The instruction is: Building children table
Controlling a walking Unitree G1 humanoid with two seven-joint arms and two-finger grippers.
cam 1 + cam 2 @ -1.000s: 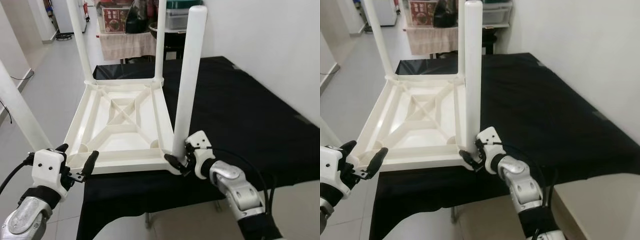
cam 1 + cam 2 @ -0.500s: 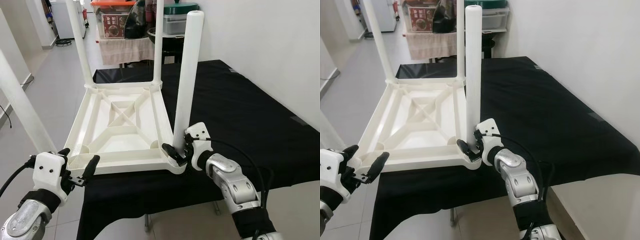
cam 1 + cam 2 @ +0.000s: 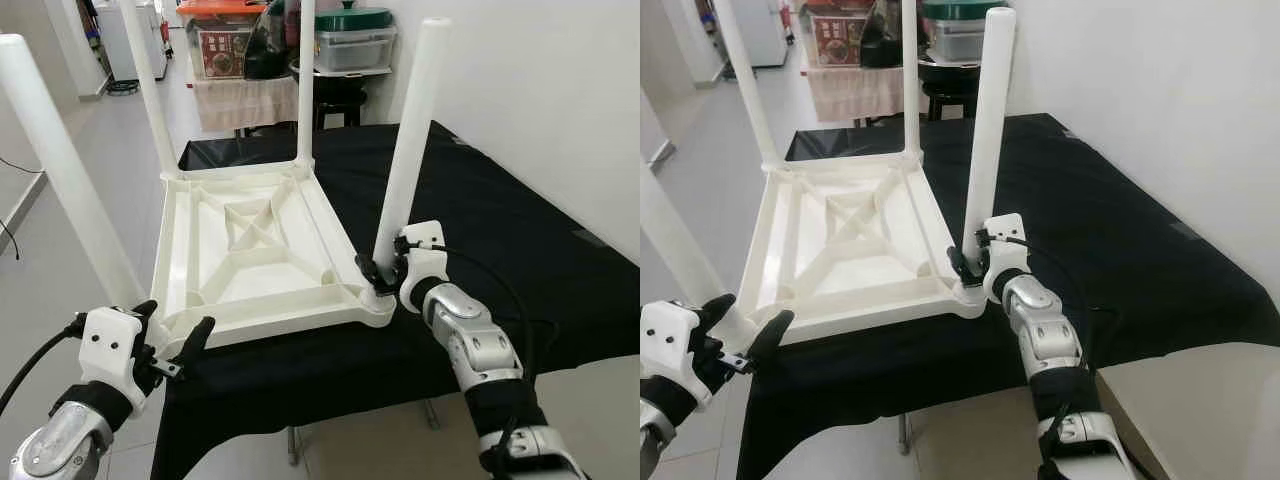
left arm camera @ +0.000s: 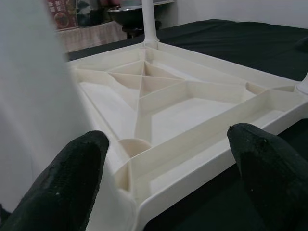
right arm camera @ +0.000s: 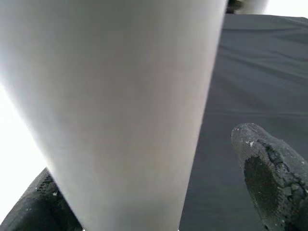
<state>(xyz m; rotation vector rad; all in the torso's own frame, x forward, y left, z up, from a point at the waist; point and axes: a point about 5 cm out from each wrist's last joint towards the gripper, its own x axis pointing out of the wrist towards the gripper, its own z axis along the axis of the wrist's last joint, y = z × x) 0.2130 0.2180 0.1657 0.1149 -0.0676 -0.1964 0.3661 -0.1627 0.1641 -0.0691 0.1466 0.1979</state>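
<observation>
Right end effector [image 3: 383, 277] sits at the foot of the near-right leg [image 3: 406, 155], its fingers spread to either side of the post rather than pinching it; my guess is it steadies the leg where it plugs into the corner socket. Left end effector [image 3: 172, 338] is at the opposite near corner, fingers also spread and straddling the rim by the near-left leg [image 3: 62, 170], closed on nothing.

Between them the white children's table [image 3: 255, 255] lies upside down on the black-covered surface [image 3: 500, 230], ribbed underside up, which is surely why the legs point at the ceiling: that way each socket is reachable from above. Its near edge lies along the front of the surface.

I count four legs standing, one per corner, including the far-left leg [image 3: 145, 80] and far-right leg [image 3: 306, 80], and two end effectors.
</observation>
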